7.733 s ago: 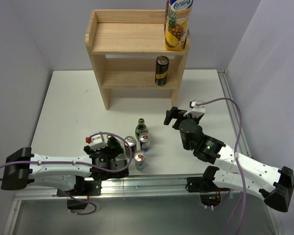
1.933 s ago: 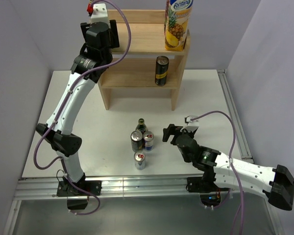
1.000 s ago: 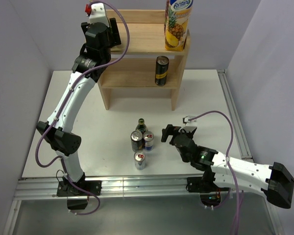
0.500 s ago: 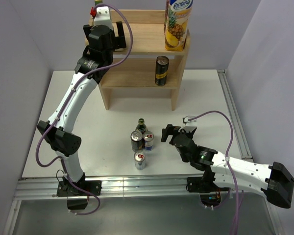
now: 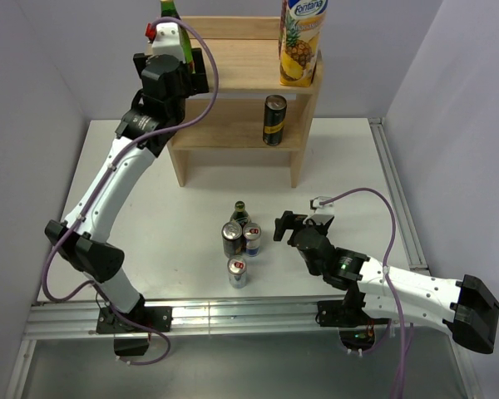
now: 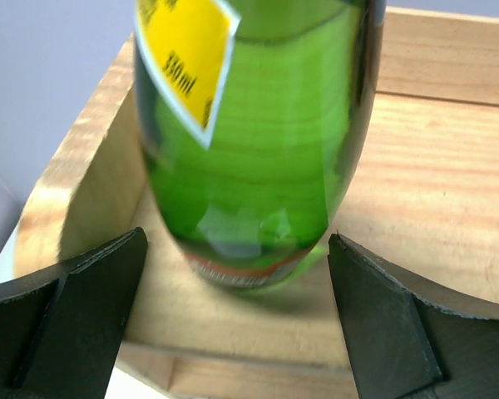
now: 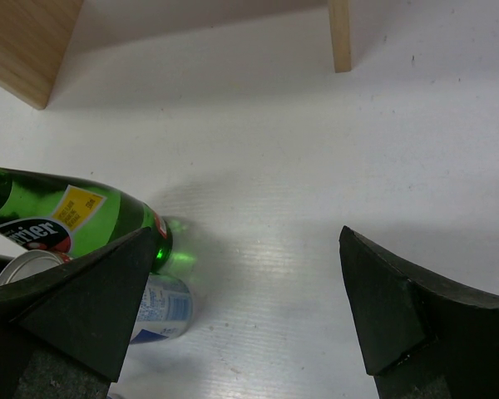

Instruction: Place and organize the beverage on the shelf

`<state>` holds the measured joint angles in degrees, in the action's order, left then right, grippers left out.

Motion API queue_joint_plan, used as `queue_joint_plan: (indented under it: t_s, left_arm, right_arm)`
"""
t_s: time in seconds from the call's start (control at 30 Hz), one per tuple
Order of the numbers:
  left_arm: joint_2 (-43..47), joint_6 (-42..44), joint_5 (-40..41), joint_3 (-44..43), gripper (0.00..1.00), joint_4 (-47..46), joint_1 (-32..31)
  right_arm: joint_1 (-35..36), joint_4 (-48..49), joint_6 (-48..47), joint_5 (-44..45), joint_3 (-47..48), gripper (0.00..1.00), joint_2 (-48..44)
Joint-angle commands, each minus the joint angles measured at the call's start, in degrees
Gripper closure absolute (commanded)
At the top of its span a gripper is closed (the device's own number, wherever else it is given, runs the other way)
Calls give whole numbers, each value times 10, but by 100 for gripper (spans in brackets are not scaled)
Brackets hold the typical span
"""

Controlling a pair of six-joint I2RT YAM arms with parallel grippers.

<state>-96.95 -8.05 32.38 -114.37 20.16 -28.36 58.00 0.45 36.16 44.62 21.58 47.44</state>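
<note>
The light-wood shelf (image 5: 233, 62) stands at the table's back. A green glass bottle (image 5: 168, 10) with a yellow label stands on the left of its top board (image 6: 432, 166). My left gripper (image 5: 180, 51) is open. In the left wrist view its fingers (image 6: 91, 291) stand either side of the bottle's base (image 6: 258, 150) with gaps. A juice carton (image 5: 302, 41) stands top right and a dark can (image 5: 274, 119) on the lower tier. My right gripper (image 5: 281, 226) is open and empty, just right of a second green bottle (image 5: 239, 214) on the table.
Three cans (image 5: 232, 238), (image 5: 249, 239), (image 5: 238, 272) cluster by the table bottle. The right wrist view shows that bottle (image 7: 58, 220), a blue-white can (image 7: 162, 309), a shelf leg (image 7: 339, 33) and the side panel (image 7: 25, 41). Walls close in on three sides.
My left arm rose from the table to the shelf's top left. In the last second it drew back slightly, and the green bottle now shows above it. My right gripper lowered toward the table.
</note>
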Motion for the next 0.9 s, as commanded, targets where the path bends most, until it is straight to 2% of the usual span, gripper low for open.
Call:
queue_joint_plan:
  t_s: [0.0,0.4,0.63,0.73,0.87]
  left_arm:
    - [38,9,44,12,1,14,0]
    - [150,-4,98,119,1,28,-65]
    - [230,-41,104,192,1,64,-92]
    - [272,-68,125,253,1,79,-123]
    - [338,-150,146,370,1,115,-188]
  right_arm:
    - [4,22,3,20,2,0,-2]
    - [4,20,0,32,4,0,-1]
    - [4,16,2,40,2,0,-4]
    - [8,17,1,40,0,0,-7]
    - [11,19,0,43,1,0,-2]
